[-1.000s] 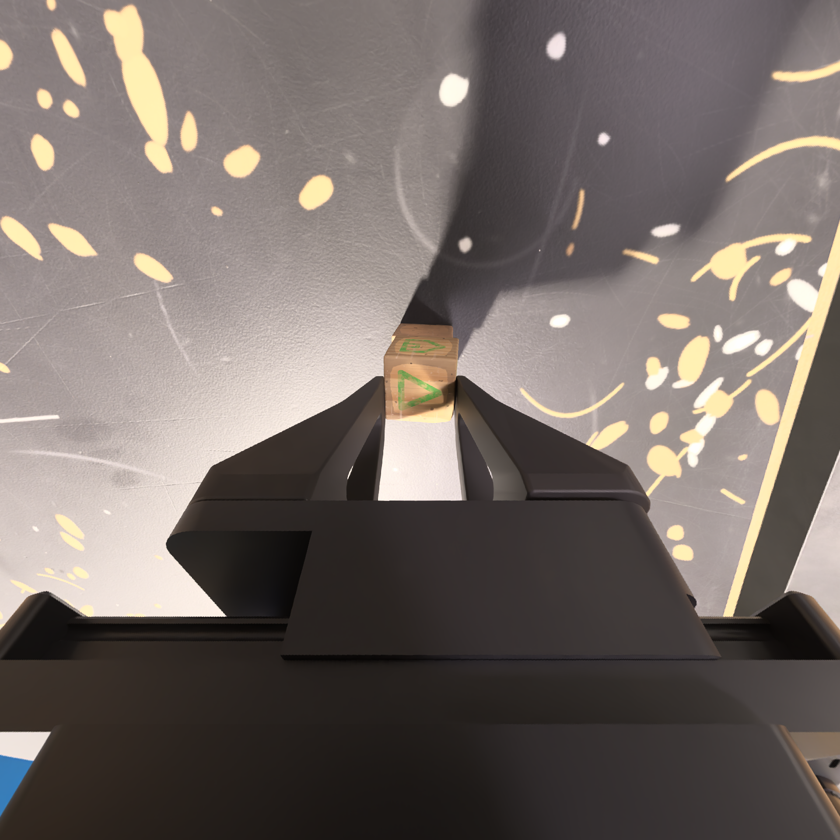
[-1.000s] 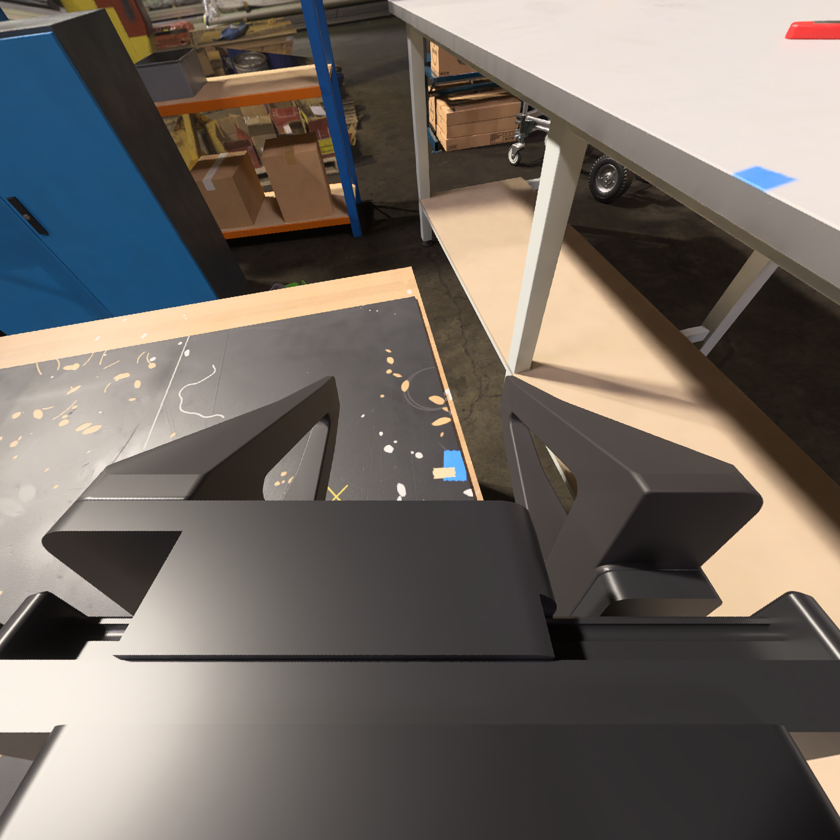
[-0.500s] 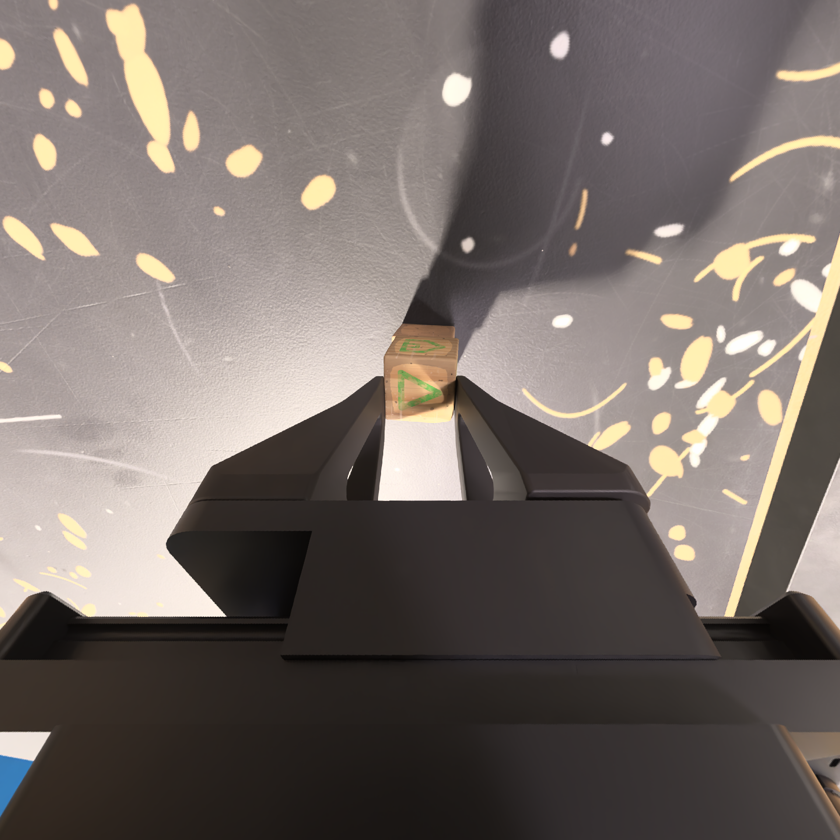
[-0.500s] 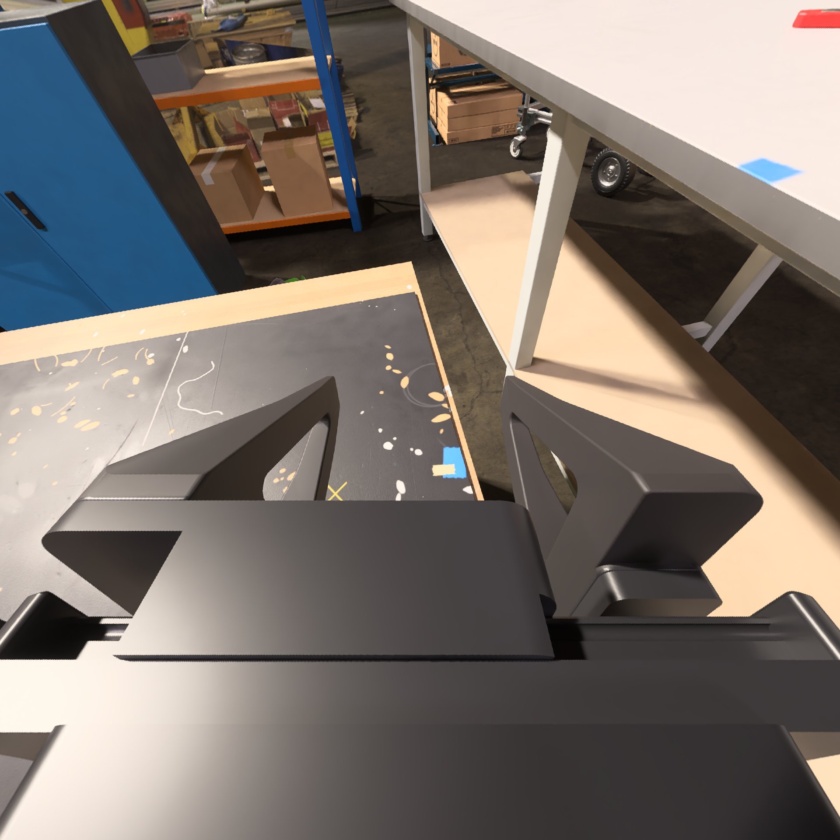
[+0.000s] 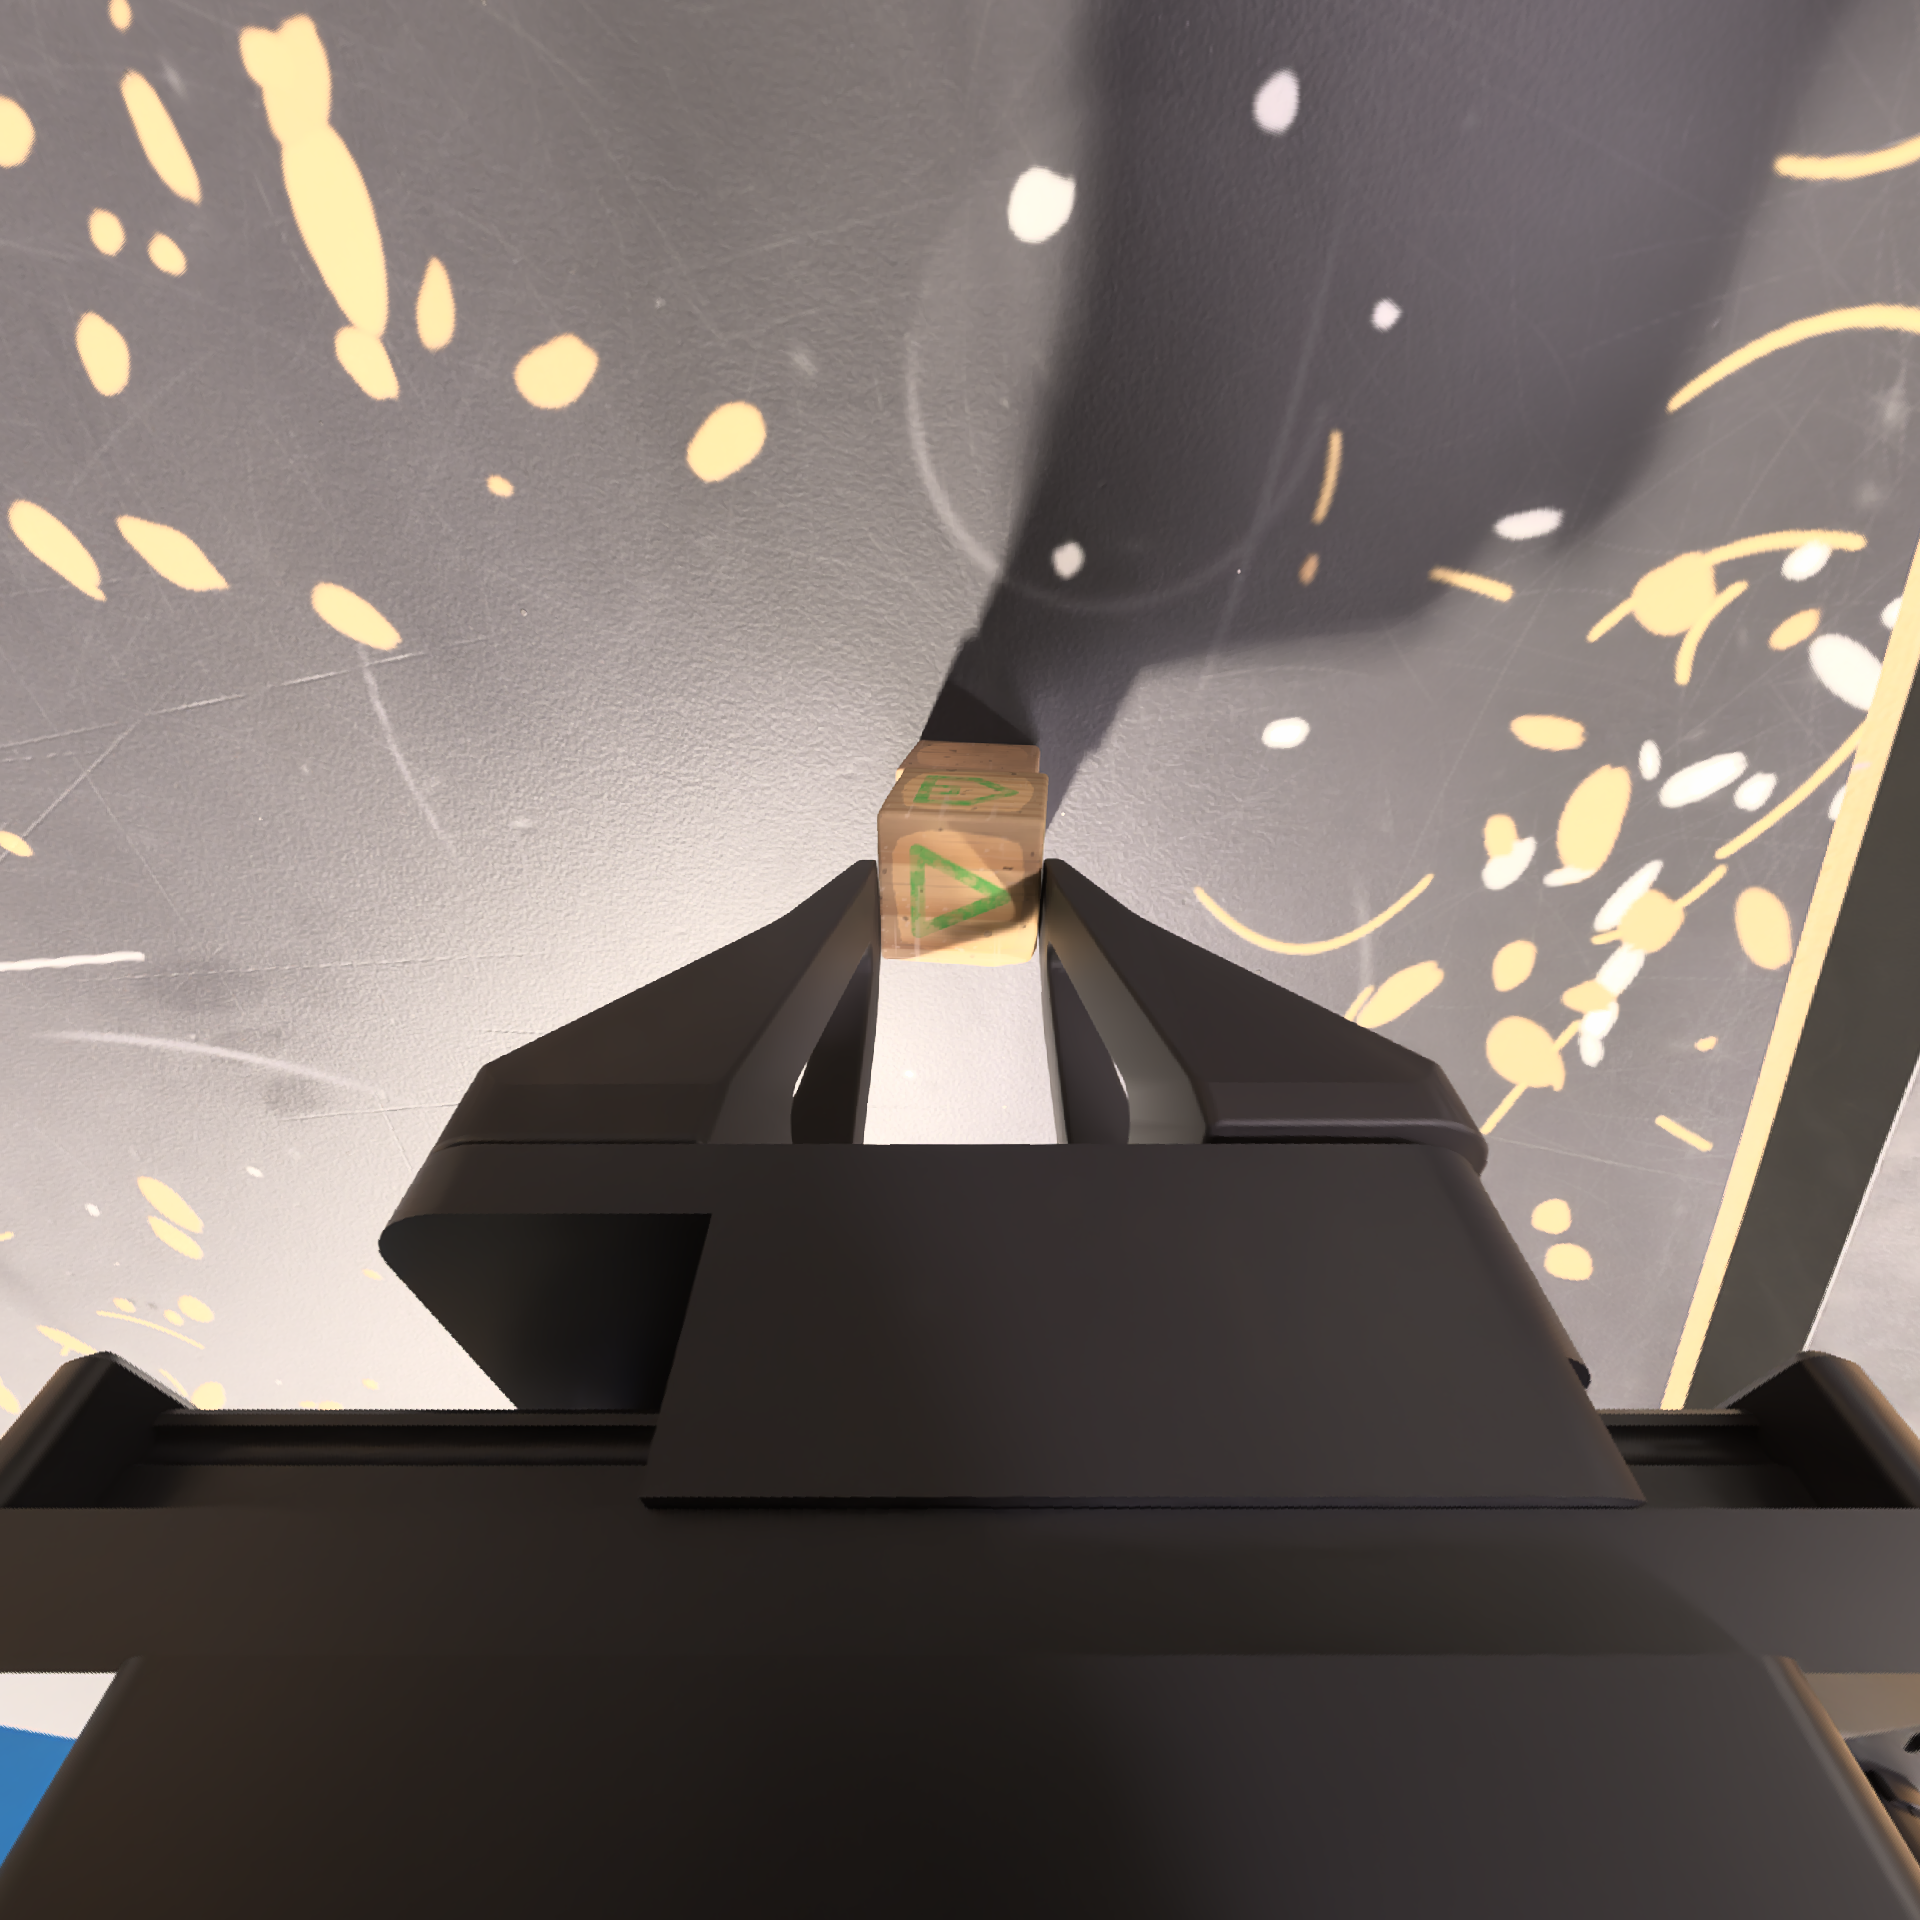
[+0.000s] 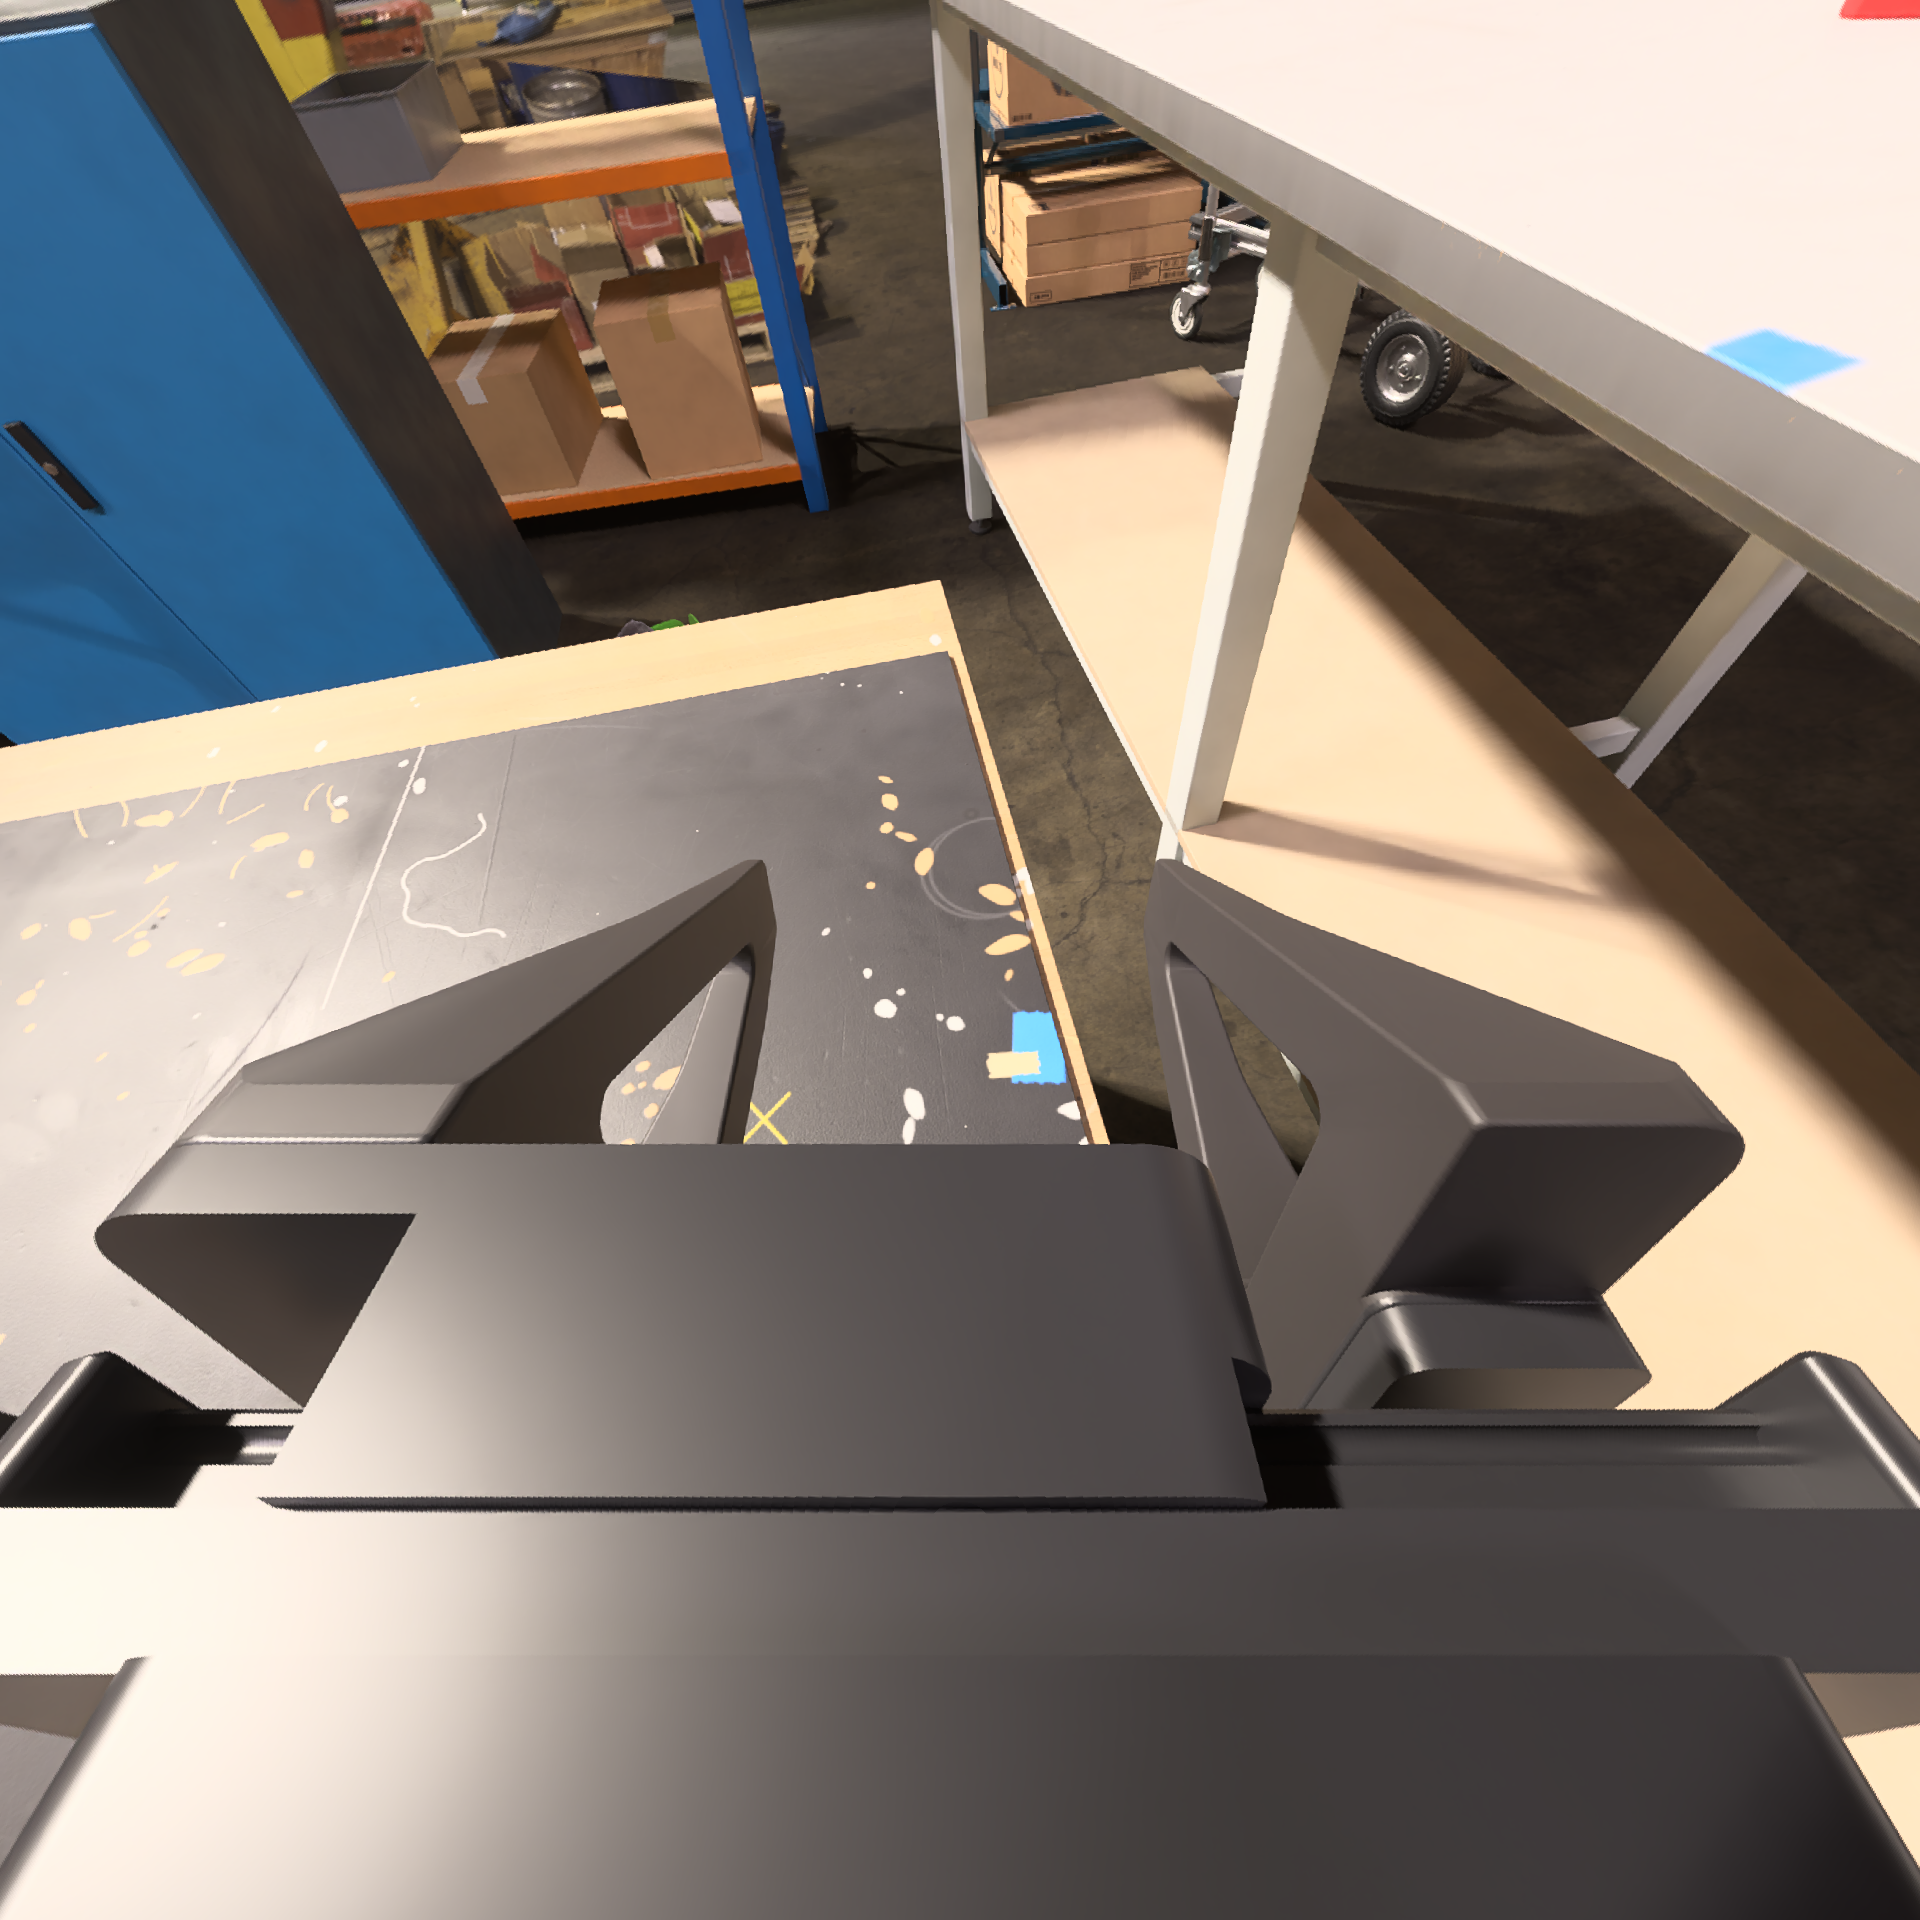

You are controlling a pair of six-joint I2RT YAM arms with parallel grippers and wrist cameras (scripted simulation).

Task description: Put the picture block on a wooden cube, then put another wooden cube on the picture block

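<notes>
- Left view barely shifts from before; right view has swung slightly.
- Left tool [image 5: 958, 902] stays clamped on the picture block [image 5: 956, 896], seemingly atop a wooden cube [image 5: 971, 756], mid-worktop [image 5: 520, 727].
- Right tool [image 6: 961, 883] gapes empty near the right edge; second cube unseen.

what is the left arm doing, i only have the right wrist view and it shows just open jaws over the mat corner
Observer: The left gripper has its jaws shut on the picture block, with a green triangle facing its camera.
Operator: is there a cube under it
Observer: Yes, the edge of a plain wooden cube shows just beyond the block, lined up with it. Whether they touch cannot be told.
</notes>
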